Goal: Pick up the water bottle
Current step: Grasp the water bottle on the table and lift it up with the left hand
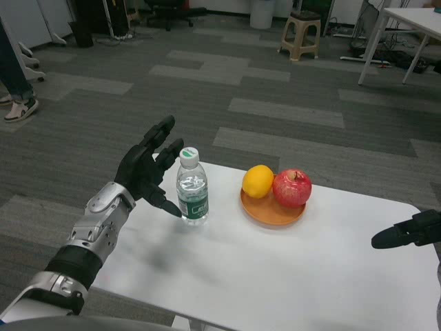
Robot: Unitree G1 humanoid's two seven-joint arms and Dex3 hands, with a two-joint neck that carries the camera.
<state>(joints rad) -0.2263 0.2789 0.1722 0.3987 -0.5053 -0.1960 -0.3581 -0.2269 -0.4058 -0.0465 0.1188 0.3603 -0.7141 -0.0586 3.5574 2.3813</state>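
Observation:
A small clear water bottle (192, 187) with a white cap and green label stands upright on the white table (275, 269), near its far left edge. My left hand (147, 167) is open just left of the bottle, fingers spread and raised, thumb reaching toward the bottle's lower part without clearly touching it. My right hand (409, 231) hovers at the table's right edge, far from the bottle, fingers stretched out toward the left.
An orange plate (270, 212) right of the bottle holds a yellow-orange fruit (258, 181) and a red apple (291, 188). A person's leg and shoe (19, 103) show at far left. A stool (301, 34) and another table (413, 27) stand far back.

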